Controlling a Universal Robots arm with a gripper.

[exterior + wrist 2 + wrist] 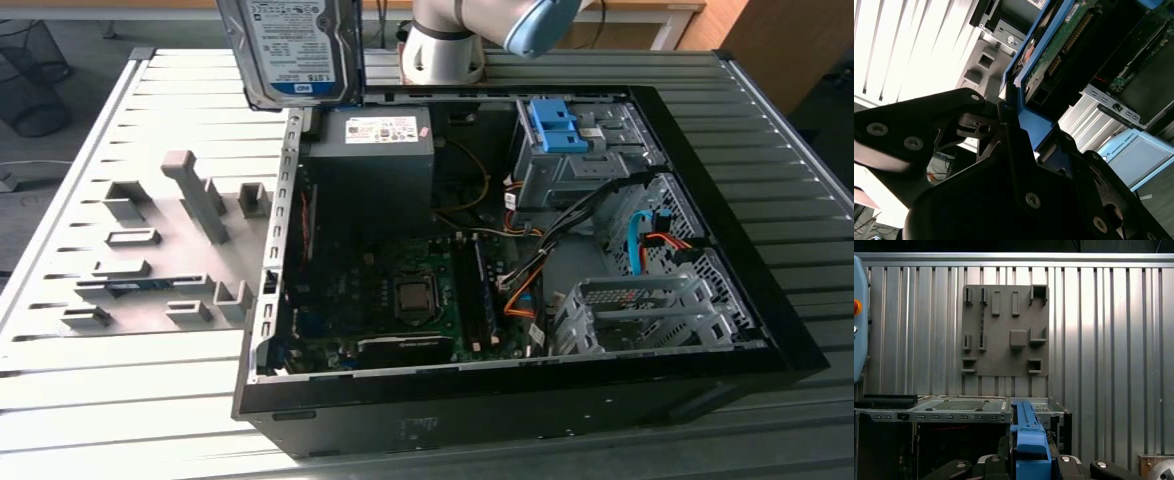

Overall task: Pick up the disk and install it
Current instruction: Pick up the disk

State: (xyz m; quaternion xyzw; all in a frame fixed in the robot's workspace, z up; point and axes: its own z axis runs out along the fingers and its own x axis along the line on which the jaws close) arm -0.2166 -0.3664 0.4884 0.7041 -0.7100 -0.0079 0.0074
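The disk [300, 50], silver-grey with a white-and-blue label, hangs upright in the air over the far side of the table, just beyond the open computer case's far corner at the exterior view's left. Its upper part runs off the picture. In the second wrist view my gripper [1014, 120] is shut on the disk's blue rail [1041, 127], and the drive's green circuit board [1054, 50] faces the camera. The first wrist view has the same blue rail [1029, 440] clamped between the black fingers [991, 465].
The open black computer case [787, 350] lies on the slatted metal table [107, 400]. Inside are a dark grey box [374, 170], a blue bracket [561, 125] in the far drive cage and a metal cage [641, 310]. A grey fixture plate [147, 250] lies beside the case.
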